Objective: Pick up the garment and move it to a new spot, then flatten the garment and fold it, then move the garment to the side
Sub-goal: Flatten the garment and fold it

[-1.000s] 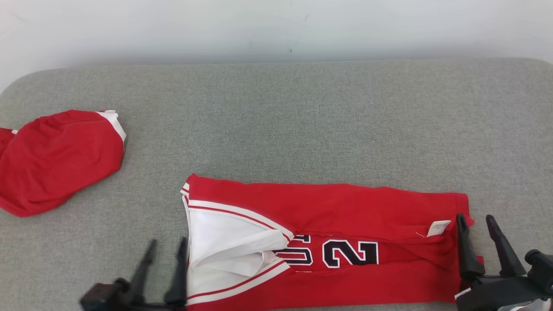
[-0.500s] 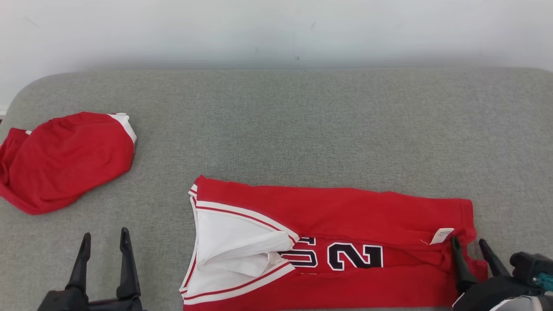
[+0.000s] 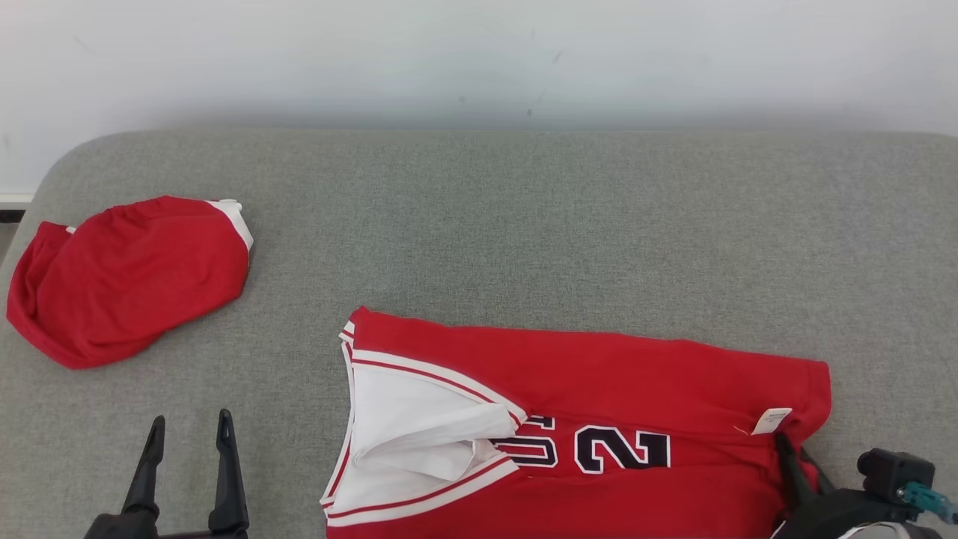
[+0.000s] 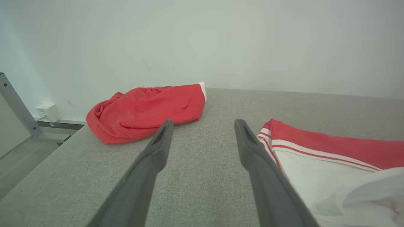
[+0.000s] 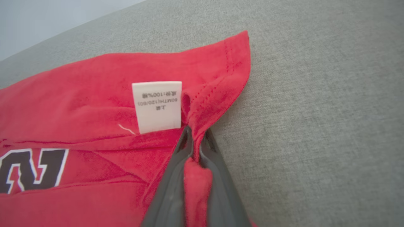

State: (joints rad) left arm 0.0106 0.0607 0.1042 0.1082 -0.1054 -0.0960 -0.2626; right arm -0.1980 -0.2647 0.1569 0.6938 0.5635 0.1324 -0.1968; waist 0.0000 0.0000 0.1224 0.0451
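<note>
Over grey cushion (image 3: 524, 224), right fingers (image 5: 172, 186) clamping jersey (image 5: 79, 94) hem, left fingers (image 4: 148, 171) wide, empty.

Grey surface (image 3: 539, 217) open beyond jersey (image 3: 599, 367); red bundle (image 3: 127, 277) far left

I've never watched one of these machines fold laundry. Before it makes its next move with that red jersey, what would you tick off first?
1. Grip: ok, the right claw is shut on the red hem of the jersey, beside the white label.
2. Spare arm: ok, the left claw is open, holding nothing, beside the jersey's white-trimmed end.
3. Smoothness: not ok, the jersey's white cloth is bunched.
4. Room: ok, the grey surface lies bare beyond the jersey.
5. Clutter: ok, the other red garment lies apart, to the left.
6. Number of layers pinched: cannot tell.
</note>
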